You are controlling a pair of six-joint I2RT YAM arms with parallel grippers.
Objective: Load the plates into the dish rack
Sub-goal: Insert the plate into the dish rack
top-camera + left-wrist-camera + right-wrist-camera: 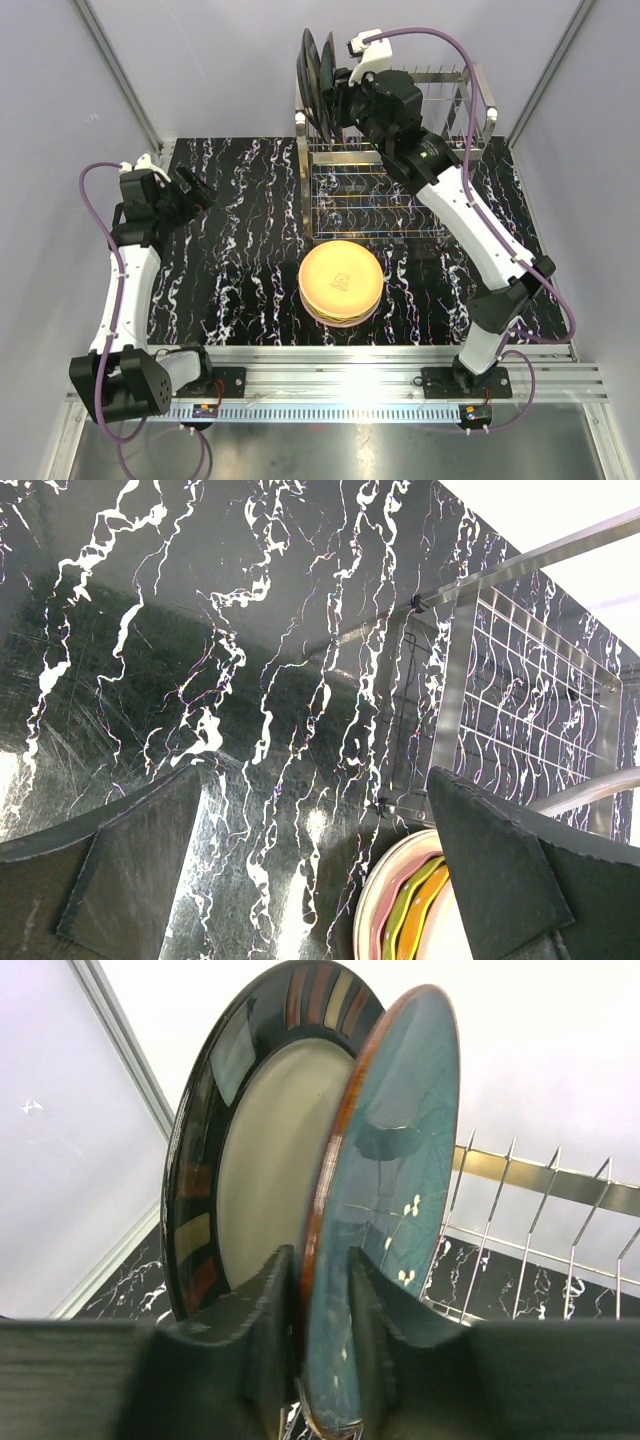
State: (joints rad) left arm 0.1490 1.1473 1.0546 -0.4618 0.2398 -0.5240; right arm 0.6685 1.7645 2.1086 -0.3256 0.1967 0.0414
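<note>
Black white-veined mat flat between pale walls, slanted metal posts at its two far corners, a ribbed aluminium rail running along its near edge, and a shiny steel sheet lying on that rail's near side.

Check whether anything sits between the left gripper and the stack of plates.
Nothing visible does. Only bare marbled tabletop lies between the left gripper and the plate stack. The dish rack stands behind the stack, and the right arm reaches over the rack, off that path.
</note>
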